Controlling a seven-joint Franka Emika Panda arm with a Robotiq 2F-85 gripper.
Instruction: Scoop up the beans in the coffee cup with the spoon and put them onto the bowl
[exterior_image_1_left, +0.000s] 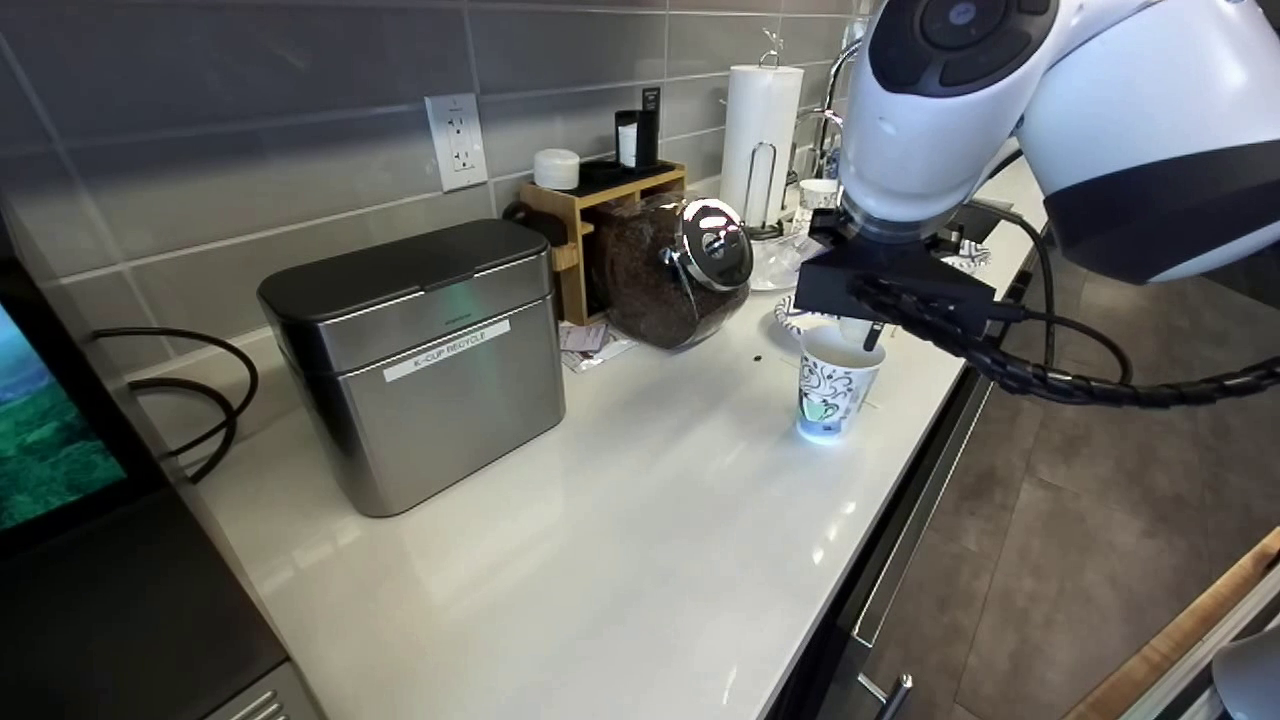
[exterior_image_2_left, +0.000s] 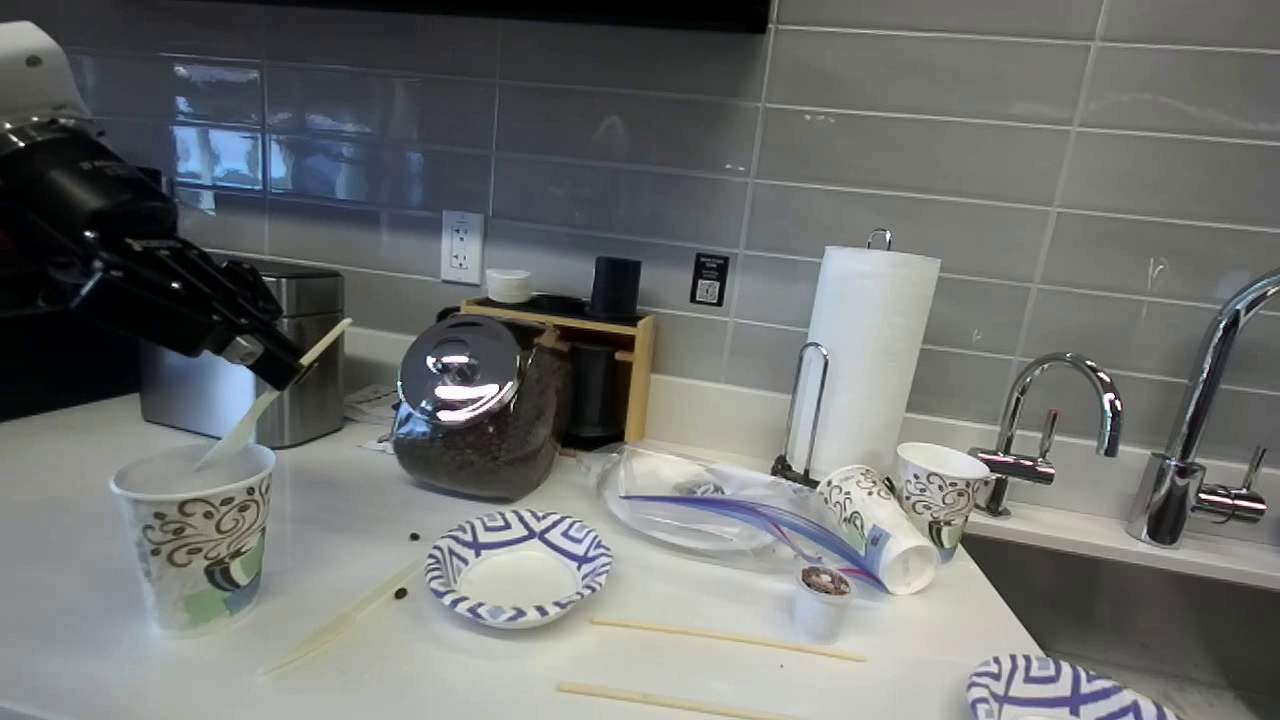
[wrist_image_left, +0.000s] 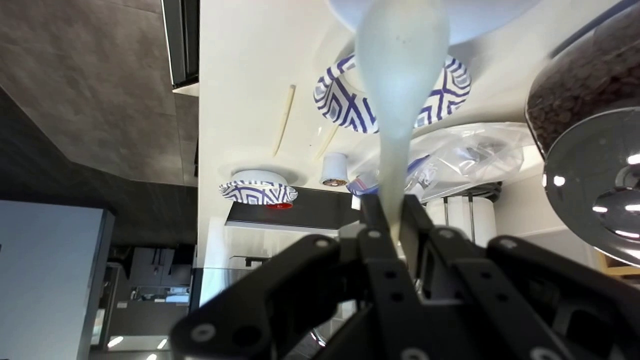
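The end effector (wrist_image_left: 394, 216) grips the spoon (exterior_image_2_left: 243, 430), head at the mouth of the upright coffee cup (exterior_image_2_left: 205, 550); the bowl (exterior_image_2_left: 518, 578) stands apart on the table (exterior_image_2_left: 330, 520). Lifted at this slant, the spoon could catch the rim and tip the cup (contents hidden here).

The bowl (exterior_image_2_left: 518, 582) is white inside, its sloping rim ringed with violet-blue nested angles and zigzags. To the left of the bowl in an exterior view, the coffee cup (exterior_image_2_left: 195, 560) is white, with brown curling scrolls above patches of green and blue. On that same side of the bowl, the spoon (exterior_image_2_left: 242, 430) is milky off-white and the gripper (wrist_image_left: 395, 215) black. Behind the bowl, the clear jar (exterior_image_2_left: 480, 470) shows dark brown below a mirror-silver lid (exterior_image_2_left: 455, 372).
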